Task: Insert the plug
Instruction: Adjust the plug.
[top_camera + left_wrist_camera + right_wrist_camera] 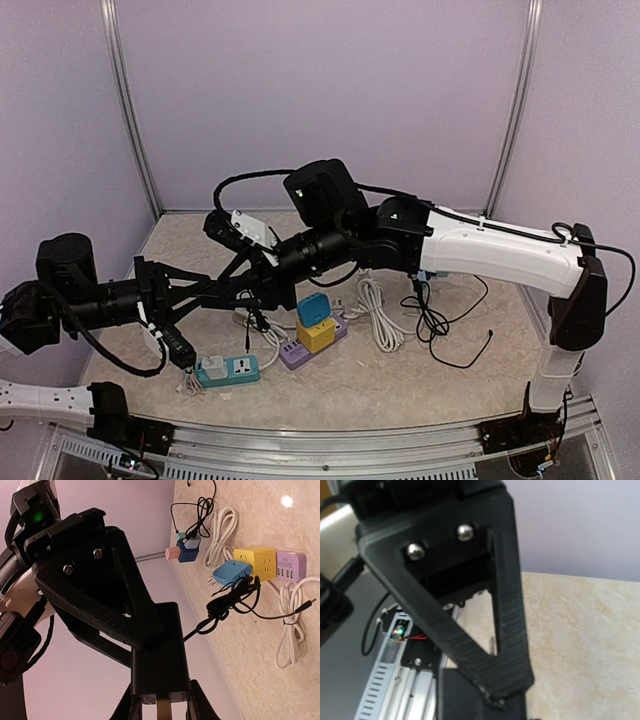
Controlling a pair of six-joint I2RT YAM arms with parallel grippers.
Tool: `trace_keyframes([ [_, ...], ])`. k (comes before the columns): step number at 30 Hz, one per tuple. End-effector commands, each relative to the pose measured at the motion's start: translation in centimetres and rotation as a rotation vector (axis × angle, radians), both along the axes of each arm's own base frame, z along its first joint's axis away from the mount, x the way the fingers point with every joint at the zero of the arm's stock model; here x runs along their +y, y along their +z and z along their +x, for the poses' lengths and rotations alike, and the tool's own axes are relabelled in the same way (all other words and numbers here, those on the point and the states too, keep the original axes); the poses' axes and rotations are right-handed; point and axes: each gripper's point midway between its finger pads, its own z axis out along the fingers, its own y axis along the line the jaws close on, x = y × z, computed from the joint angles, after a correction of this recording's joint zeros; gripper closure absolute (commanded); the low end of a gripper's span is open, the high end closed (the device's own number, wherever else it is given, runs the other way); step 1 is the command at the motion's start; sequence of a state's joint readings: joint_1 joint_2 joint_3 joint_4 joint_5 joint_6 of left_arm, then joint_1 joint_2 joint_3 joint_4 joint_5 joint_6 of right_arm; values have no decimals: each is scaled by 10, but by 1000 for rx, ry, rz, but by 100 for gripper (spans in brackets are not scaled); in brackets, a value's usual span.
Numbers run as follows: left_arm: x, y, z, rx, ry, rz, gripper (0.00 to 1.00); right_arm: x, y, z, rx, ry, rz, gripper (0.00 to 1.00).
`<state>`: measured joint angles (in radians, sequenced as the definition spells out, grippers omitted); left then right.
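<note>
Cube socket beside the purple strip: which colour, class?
The cube socket is yellow; clearest in the left wrist view.

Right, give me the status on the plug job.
Done: the black adapter is off the table, its cable hanging in the air.
In hand: it looks gripped by the left gripper; the right gripper is close by, and I cannot tell whether it grips anything.
Left: the insertion. The adapter is not yet in the teal strip or the yellow cube.
</note>
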<state>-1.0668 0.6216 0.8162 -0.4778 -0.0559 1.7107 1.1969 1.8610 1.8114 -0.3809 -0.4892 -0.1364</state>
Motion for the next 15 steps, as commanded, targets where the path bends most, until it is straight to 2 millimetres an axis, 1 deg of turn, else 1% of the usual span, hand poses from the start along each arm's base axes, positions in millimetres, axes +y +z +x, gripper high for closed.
trace_keyframes([
  [1,-6,3,-6,17,-31,-12,93,9,16,-6,8,19,49,100],
  [2,-6,3,-7,24,-32,-17,100,9,16,-6,8,18,50,100],
  [10,-10,-2,-10,123,-25,-70,100,8,19,-4,3,-1,68,100],
  [15,-10,-4,-13,108,-42,-57,100,10,21,-2,19,-5,69,100],
])
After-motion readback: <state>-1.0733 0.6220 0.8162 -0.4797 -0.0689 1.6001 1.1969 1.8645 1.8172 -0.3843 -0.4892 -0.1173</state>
